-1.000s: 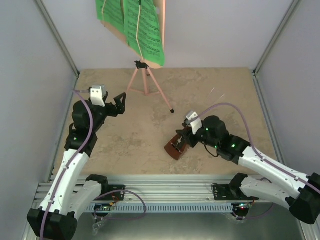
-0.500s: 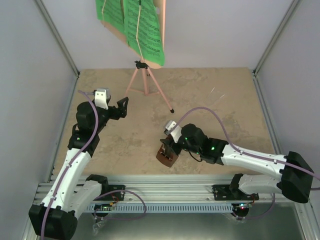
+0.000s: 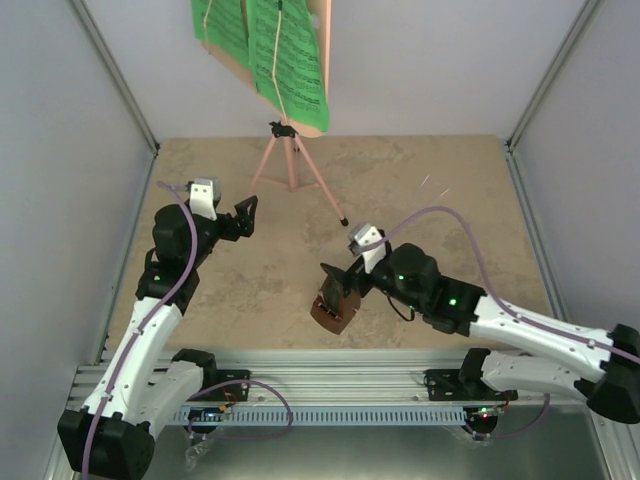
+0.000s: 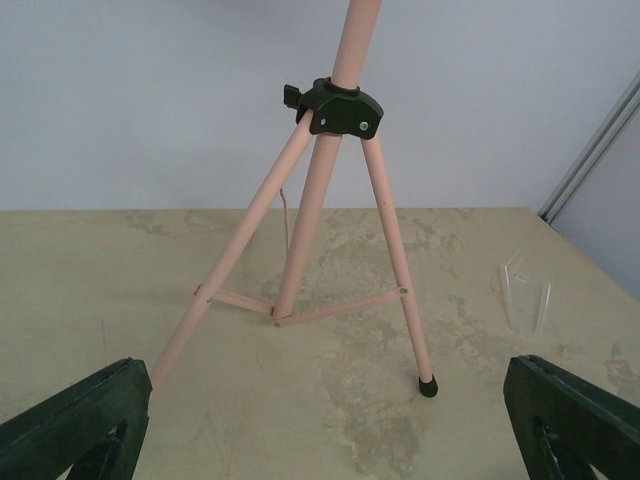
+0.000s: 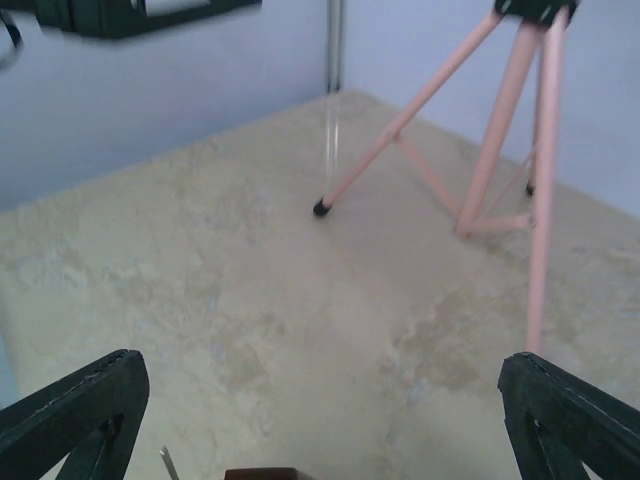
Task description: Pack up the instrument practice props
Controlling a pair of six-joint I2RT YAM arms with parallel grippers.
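The pink music stand (image 3: 291,165) stands at the back of the table on its tripod legs (image 4: 318,210), which also show in the right wrist view (image 5: 500,130). Green sheet-music pages (image 3: 268,50) rest on its desk. My left gripper (image 3: 246,216) hangs open a short way in front of the legs, and nothing lies between its fingers (image 4: 322,365). The small brown metronome (image 3: 328,313) sits on the table near the front edge. My right gripper (image 3: 340,283) is open just above and behind the metronome. Only the metronome's top edge (image 5: 262,473) shows below the gripper's spread fingers (image 5: 320,360).
A small clear plastic piece (image 4: 525,296) stands on the table to the right of the tripod. Grey walls close in the left, right and back sides. An aluminium rail (image 3: 330,385) carrying both arm bases runs along the front edge.
My right gripper carried the metronome left and nearer the front edge, then opened and let it go. The left arm shifted only slightly.
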